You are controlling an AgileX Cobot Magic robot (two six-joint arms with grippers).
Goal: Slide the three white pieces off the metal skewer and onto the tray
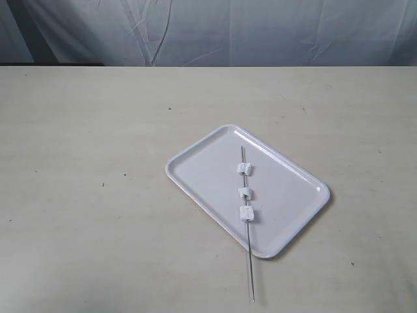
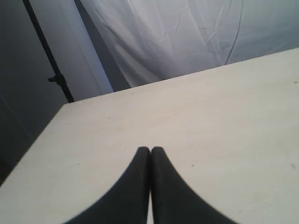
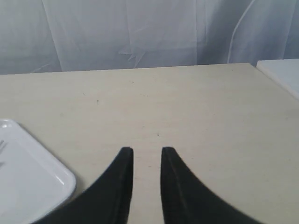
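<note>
Tray (image 1: pixel 202 173), white and flat with rounded corners and a low rim, lies turned at an angle on the pale table (image 1: pixel 98 163), and a creased white drape (image 1: pixel 260 32) hangs behind the table's far edge. Left gripper (image 2: pixel 150 150) hovers over bare tabletop near a table corner, with the tray out of its camera's sight; its two dark fingers are pressed together along their whole visible length, with nothing between them. Right gripper (image 3: pixel 147 151) is held high above the table, well back from the tray (image 3: pixel 32 177); its fingers stand a narrow slit apart and hold nothing. Neither gripper touches the tray or anything on it. Across the tray lies the metal skewer (image 1: pixel 248 228), thin and straight: one end rests inside the tray close to the far rim, the rod passes over the near rim, and the other end reaches well out past the tray onto the table. Threaded on the part of the rod that is over the tray are the three white pieces (image 1: pixel 245 192), small soft-looking chunks spaced apart in a row, none touching another. One piece (image 1: pixel 244 168) sits nearest the far rim, one is in the middle of the tray's width, and the last piece (image 1: pixel 246 213) lies between that one and the near rim.
</note>
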